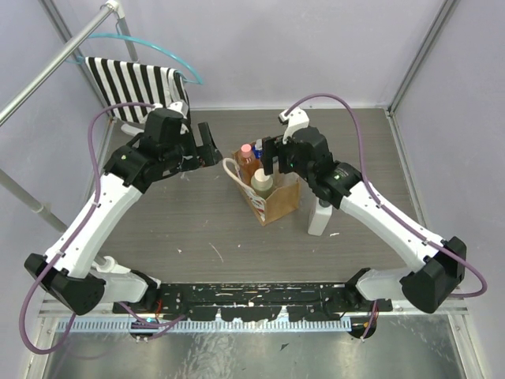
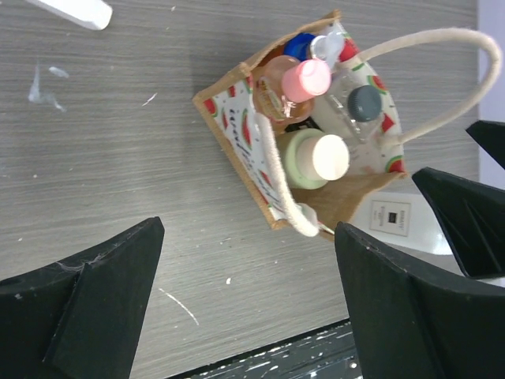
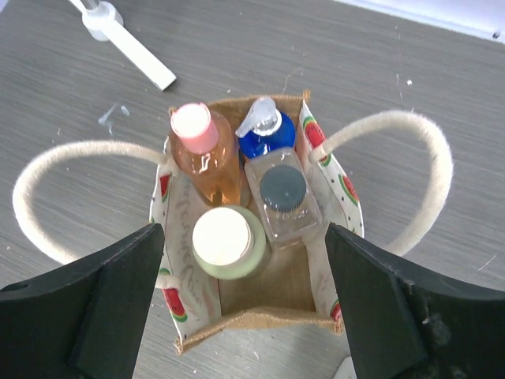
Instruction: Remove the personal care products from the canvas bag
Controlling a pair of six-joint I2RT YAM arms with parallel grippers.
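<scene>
Though both arms lean toward the canvas bag, the overhead view shows the right gripper hanging just over the bag's far rim. The left gripper sits off to the bag's left, near it but apart. Both have their fingers spread with nothing between them. The bag stands upright on the table, roughly midway between the two arms, with bottle tops poking out of its mouth

From the left wrist, the canvas bag lies ahead of the left gripper and skewed toward one finger, seen at a slant. The peach-pink bottle, the olive bottle, the grey-capped bottle and the blue bottle are all inside it

From the right wrist, the canvas bag sits squarely between the wide-open fingers of the right gripper, and I look down at a slant on the caps. The bottles stand upright, so their long axes point up at the claw. The olive bottle and grey-capped bottle are nearest the fingers, and the peach-pink bottle and blue bottle are behind. All four are packed touching. I'd judge the right arm better placed, needing only to tilt down and reach in, though the fingers would have to slip between close neighbours
</scene>
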